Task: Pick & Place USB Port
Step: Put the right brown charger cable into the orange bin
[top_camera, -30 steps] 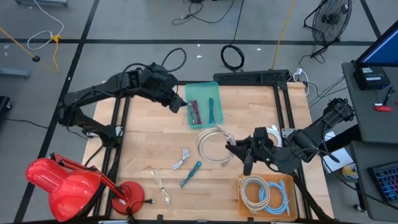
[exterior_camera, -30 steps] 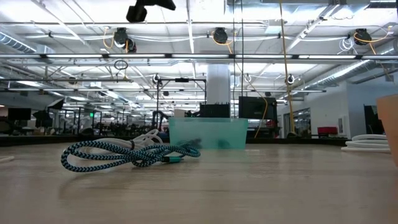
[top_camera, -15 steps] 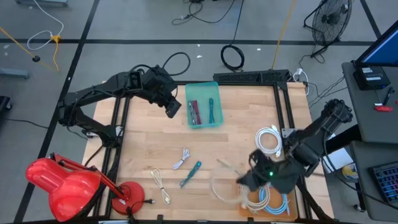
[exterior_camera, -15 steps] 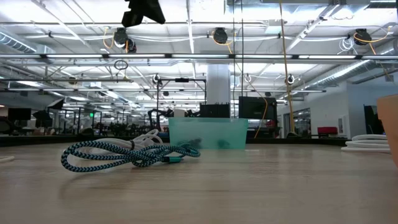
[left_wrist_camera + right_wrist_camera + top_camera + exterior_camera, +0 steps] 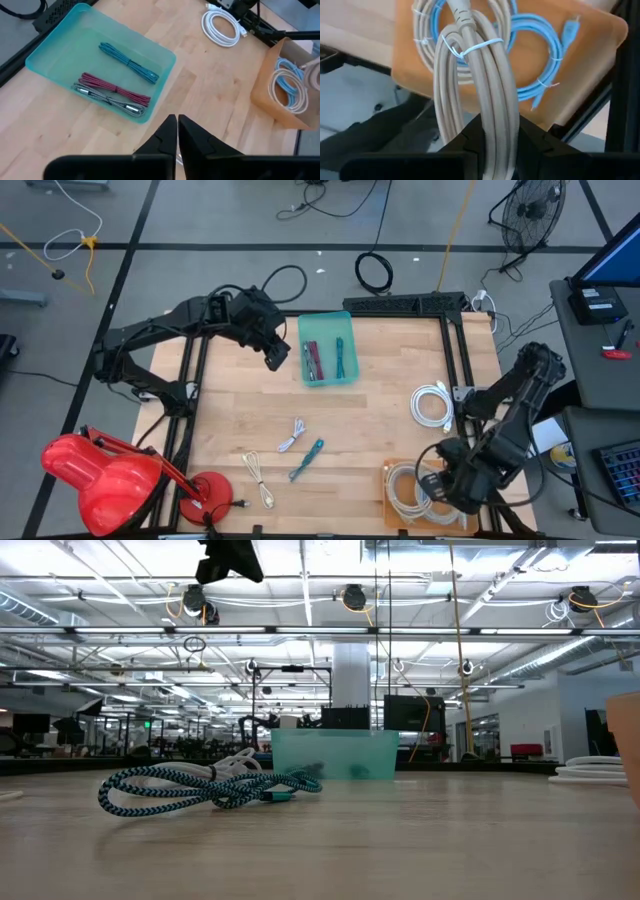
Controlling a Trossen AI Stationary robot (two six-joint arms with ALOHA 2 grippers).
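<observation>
Over the orange tray (image 5: 470, 480) at the near right, my right gripper (image 5: 447, 480) is shut on a beige coiled cable (image 5: 485, 85). The tray holds a light blue cable (image 5: 545, 55) and a pale coil (image 5: 425, 30). My left gripper (image 5: 176, 120) is shut and empty; it hovers high just left of the teal tray (image 5: 328, 348), which holds a red, a blue and a grey cable. Short braided cables (image 5: 306, 458) lie loose on the table's near middle. I make out no USB port itself. My right gripper pinches the beige coil's bundled strands (image 5: 495, 117) between its two fingers (image 5: 465, 137), which lie across the bundle. It comes from above, pointing steeply down. The coil hangs below the fingers, over the orange tray; I cannot tell whether its lower end touches the cables there.
A white cable coil (image 5: 432, 402) lies at the table's right edge, beyond the orange tray. A white cable (image 5: 291, 436) and a pale one (image 5: 258, 476) lie near the teal braided one (image 5: 200, 788). A red lamp (image 5: 100, 475) stands at the near left corner.
My right gripper has carried the beige coil off the table's middle toward the near right edge. It now stands over the orange tray and has tipped from nearly level to pointing down. My left gripper has rolled its wrist, its tip swinging left off the teal tray's edge.
</observation>
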